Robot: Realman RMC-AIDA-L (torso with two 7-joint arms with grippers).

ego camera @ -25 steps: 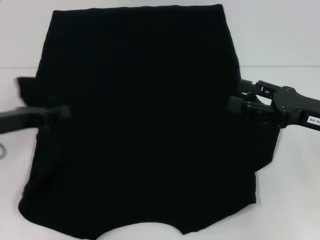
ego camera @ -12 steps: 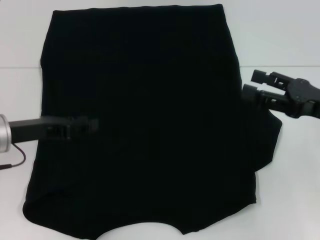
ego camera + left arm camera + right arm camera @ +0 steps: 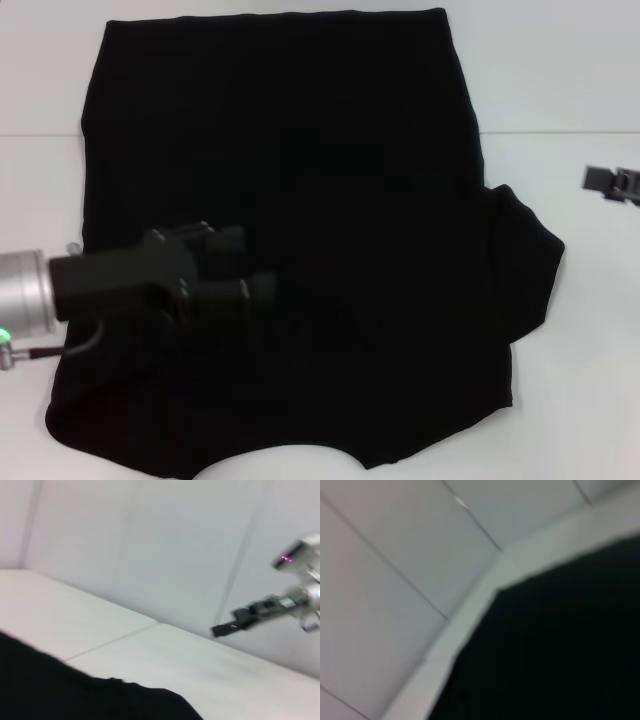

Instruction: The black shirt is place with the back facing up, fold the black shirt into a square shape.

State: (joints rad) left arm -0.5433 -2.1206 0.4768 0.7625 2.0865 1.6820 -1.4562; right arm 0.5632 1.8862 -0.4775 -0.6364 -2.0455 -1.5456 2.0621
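Observation:
The black shirt [image 3: 330,200] lies spread flat on the white table [image 3: 580,80]. Its right sleeve [image 3: 525,265] sticks out to the side, while no sleeve shows along its left edge. My left gripper [image 3: 240,265] hangs over the shirt's lower left part, black against black. At the right edge of the head view only the tip of my right gripper [image 3: 605,182] shows, over bare table and apart from the sleeve. The left wrist view has the shirt [image 3: 75,700] and, far off, the right gripper [image 3: 235,622]. Shirt fabric [image 3: 560,645] also fills much of the right wrist view.
A seam [image 3: 560,132] runs across the white table behind the shirt. A thin cable [image 3: 50,350] hangs under the left arm's silver wrist [image 3: 22,295]. Bare table lies on both sides of the shirt.
My left gripper has swept from the shirt's left edge in over the fabric, and the left sleeve no longer sticks out. The right gripper has drawn back from the right sleeve toward the right edge.

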